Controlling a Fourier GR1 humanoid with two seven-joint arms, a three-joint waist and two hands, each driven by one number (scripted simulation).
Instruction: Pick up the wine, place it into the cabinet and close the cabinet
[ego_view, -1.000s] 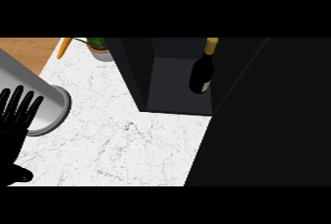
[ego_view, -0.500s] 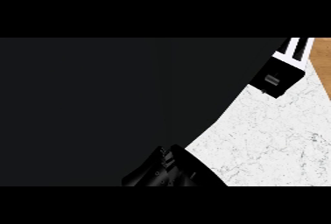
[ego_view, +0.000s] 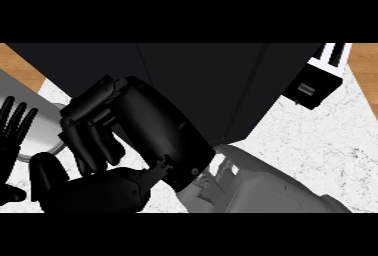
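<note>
No wine bottle shows in the head view. The black cabinet (ego_view: 207, 85) fills the top middle, and only its dark outer faces show. My right hand (ego_view: 148, 135) is very close and large in the centre, just in front of the cabinet's lower left corner. Its fingers (ego_view: 92, 135) are loosely bent, with nothing between them. Its grey forearm (ego_view: 266, 192) comes in from the lower right. At the left edge my left hand (ego_view: 13, 135) rests open, fingers up.
A grey round vessel (ego_view: 40, 145) stands at the left, beside my left hand. A black and white appliance (ego_view: 319, 80) sits at the upper right. White marble counter (ego_view: 317, 145) shows to the right of the cabinet, with wood (ego_view: 365, 60) beyond it.
A second ago the wine bottle stood inside the open cabinet. The view has since swung, and my right hand has come up large in front of the cabinet, whose inside no longer shows.
</note>
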